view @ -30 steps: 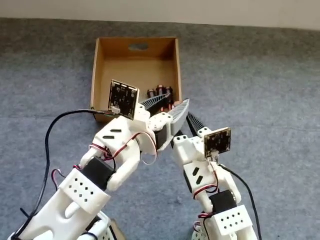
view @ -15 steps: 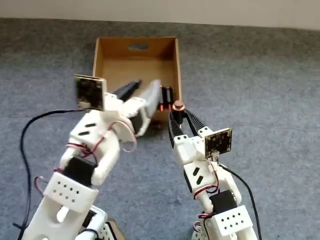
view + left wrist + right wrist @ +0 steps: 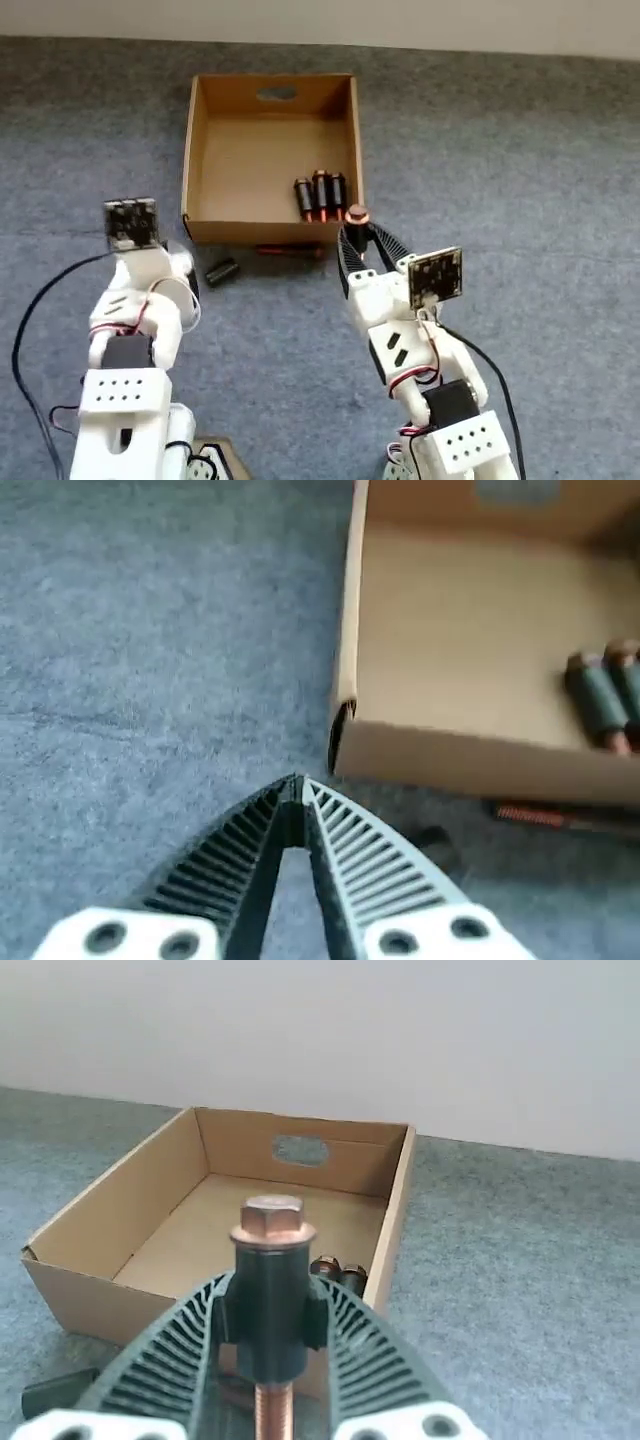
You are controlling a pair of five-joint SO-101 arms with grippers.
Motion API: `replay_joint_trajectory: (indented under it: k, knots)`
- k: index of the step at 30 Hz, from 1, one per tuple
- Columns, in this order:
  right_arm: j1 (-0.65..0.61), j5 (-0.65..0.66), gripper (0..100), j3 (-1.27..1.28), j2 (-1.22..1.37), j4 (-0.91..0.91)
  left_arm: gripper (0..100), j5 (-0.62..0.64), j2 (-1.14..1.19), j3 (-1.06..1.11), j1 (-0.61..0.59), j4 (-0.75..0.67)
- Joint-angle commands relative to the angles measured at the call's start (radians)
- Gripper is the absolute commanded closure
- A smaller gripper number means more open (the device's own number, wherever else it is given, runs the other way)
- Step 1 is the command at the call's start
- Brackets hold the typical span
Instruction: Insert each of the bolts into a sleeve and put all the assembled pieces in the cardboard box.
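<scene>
My right gripper (image 3: 358,236) is shut on a dark sleeve with a copper bolt through it (image 3: 270,1290), held upright just outside the near right corner of the cardboard box (image 3: 197,150). Three assembled pieces (image 3: 320,195) lie inside the box by its near right wall. A loose dark sleeve (image 3: 222,271) and a loose copper bolt (image 3: 290,250) lie on the carpet in front of the box. My left gripper (image 3: 297,785) is shut and empty, low over the carpet near the box's near left corner (image 3: 345,705).
Grey carpet surrounds the box (image 3: 385,1155) on all sides. The left arm (image 3: 135,300) stands folded back at the left. The loose sleeve (image 3: 55,1390) sits below the box's near wall in the right wrist view.
The left arm has swung away from the box's near right corner and drawn back to the left. The right gripper has held still with its piece.
</scene>
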Motion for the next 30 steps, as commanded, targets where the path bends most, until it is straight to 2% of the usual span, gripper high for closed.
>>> replay_joint_trajectory:
  k: [1,9,15,21,27,30]
  knots:
    - [-0.007,-0.009,99.1,-0.214,-0.007,0.077,99,-0.051,-0.025,0.03,-0.01,-0.012]
    - [-0.008,-0.009,99.1,-0.504,0.07,0.11,99,-0.051,-0.025,0.068,-0.007,-0.028]
    - [-0.01,-0.014,99.1,-0.745,0.429,0.108,99,-0.051,-0.025,0.137,-0.007,-0.152]
    - [-0.016,-0.017,99.1,-0.947,0.759,0.114,99,-0.051,-0.025,0.137,-0.008,-0.153]
    - [-0.122,-0.017,99.1,-0.972,1.061,0.101,99,-0.051,-0.025,0.136,-0.008,-0.152]
    - [-0.116,-0.017,99.1,-1.033,1.199,0.012,99,-0.051,-0.025,0.136,-0.008,-0.152]
